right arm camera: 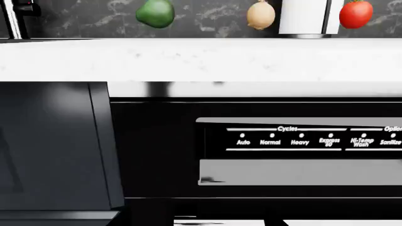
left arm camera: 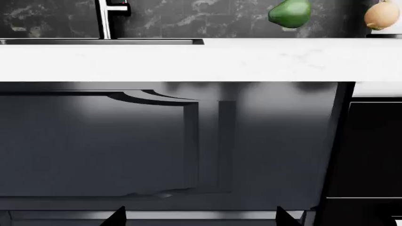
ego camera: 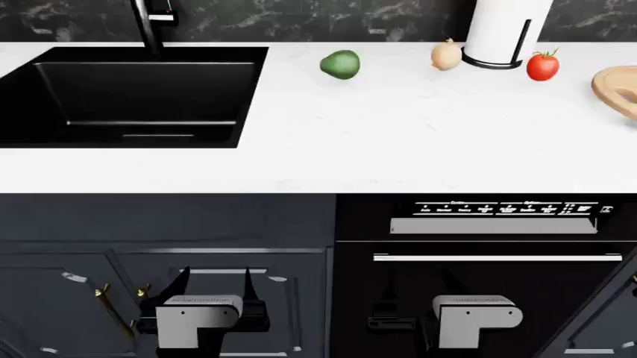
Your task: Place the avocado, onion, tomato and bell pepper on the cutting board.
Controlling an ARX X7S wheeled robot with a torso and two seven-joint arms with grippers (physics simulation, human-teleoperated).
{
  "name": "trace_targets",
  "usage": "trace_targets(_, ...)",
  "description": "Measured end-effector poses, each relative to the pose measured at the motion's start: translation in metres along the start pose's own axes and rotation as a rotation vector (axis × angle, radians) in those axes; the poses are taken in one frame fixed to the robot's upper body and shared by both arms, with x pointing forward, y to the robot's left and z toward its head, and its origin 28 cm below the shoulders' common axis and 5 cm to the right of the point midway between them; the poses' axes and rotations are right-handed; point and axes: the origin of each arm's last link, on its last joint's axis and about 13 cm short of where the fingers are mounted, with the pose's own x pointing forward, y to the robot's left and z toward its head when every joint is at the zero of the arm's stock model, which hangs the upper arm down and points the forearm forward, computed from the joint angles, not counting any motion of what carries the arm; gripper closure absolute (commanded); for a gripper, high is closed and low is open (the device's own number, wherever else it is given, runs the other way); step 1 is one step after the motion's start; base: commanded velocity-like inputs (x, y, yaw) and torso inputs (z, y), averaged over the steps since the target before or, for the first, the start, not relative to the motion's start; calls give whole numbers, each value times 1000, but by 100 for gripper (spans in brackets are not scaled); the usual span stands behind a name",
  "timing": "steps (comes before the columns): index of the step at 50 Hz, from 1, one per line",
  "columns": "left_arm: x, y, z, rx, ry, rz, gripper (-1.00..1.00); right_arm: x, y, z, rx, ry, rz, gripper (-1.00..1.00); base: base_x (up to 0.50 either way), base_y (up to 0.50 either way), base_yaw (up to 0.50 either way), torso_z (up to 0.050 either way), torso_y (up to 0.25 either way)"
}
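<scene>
Along the far edge of the white countertop [ego camera: 318,149] the task's things are lined up: the avocado [ego camera: 341,64] just right of the sink [ego camera: 130,93], the onion [ego camera: 446,55] further right and touching or nearly touching the paper towel holder [ego camera: 505,33], then the tomato [ego camera: 542,66] on the holder's other side. Only the near-left edge of the cutting board [ego camera: 617,89] is seen, cut off by the right border of the head view. No bell pepper is shown in any view.

Both arms are held low, in front of the cabinet doors and well below counter level. The left gripper [ego camera: 214,287] is seen with its two dark fingers spread apart and nothing between them. Of the right gripper [ego camera: 418,294] only faint dark shapes are made out against the black dishwasher [ego camera: 488,283], so it cannot be told whether it is spread or pressed together.

Every target lies up and far from both grippers. The tomato and onion lie on the right arm's side, nearest the board; the avocado sits between the arms, slightly nearer the right. The avocado's long axis is judged roughly left-right in the head view, though it appears more upright in the wrist views. A lift of either arm above the counter edge is judged to be needed first.
</scene>
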Motion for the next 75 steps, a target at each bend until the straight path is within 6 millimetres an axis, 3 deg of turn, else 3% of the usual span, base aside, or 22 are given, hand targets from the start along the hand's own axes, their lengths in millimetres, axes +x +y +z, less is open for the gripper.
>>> trace_targets(14,0,0,-2,7,1,0,-100,0,1,0,19,-11,15,-100,0,-16,0,0,0)
trace_targets(36,-1,0,-2,10,-18,-10,-100,0,2,0,33,-13,24,-100,0,-500,0,0,0)
trace_targets(44,-2,-1,-1,8,-13,-11,-100,0,2,0,31,-17,25,-100,0,-5,0,0,0)
trace_targets(75,-2,-1,9,20,-15,-2,-100,1,4,7,11,-34,29,-100,0,0,0,50,0)
